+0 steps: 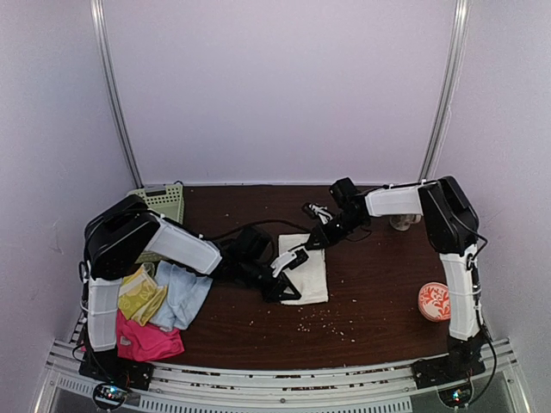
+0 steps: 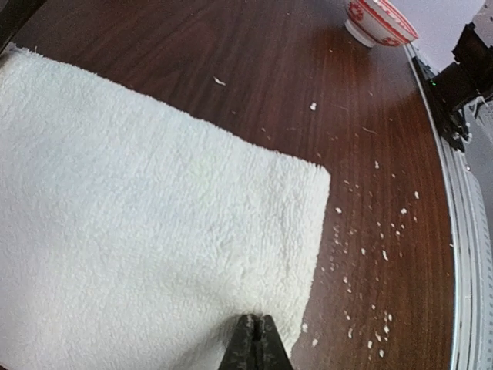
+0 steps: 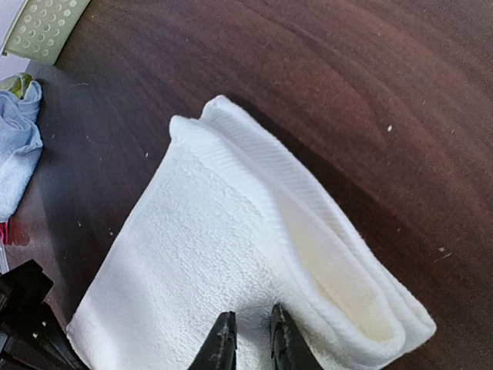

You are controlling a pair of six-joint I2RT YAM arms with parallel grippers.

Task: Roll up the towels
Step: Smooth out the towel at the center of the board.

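A cream-white towel [image 1: 310, 277] lies folded on the brown table near the middle. In the right wrist view the cream-white towel [image 3: 231, 254] shows doubled layers, with a loose fold along its right edge. My right gripper [image 3: 250, 320] rests its tips on the top layer, jaws a narrow gap apart with nothing clamped. From the left, my left gripper [image 2: 259, 317] is shut, its tips pressing on the same towel [image 2: 139, 208] near a corner. The left gripper [image 1: 279, 289] and right gripper [image 1: 289, 258] are apart over the towel. Pale blue [image 1: 182, 292], yellow-green [image 1: 142, 294] and hot-pink [image 1: 148, 340] towels lie heaped at the left.
A pale green slotted basket [image 1: 162, 202] stands at the back left. A red-and-white bowl [image 1: 435, 301] sits near the right arm's base. Pale crumbs are scattered on the table in front of the towel [image 2: 370, 247]. The left arm crosses above the heaped towels.
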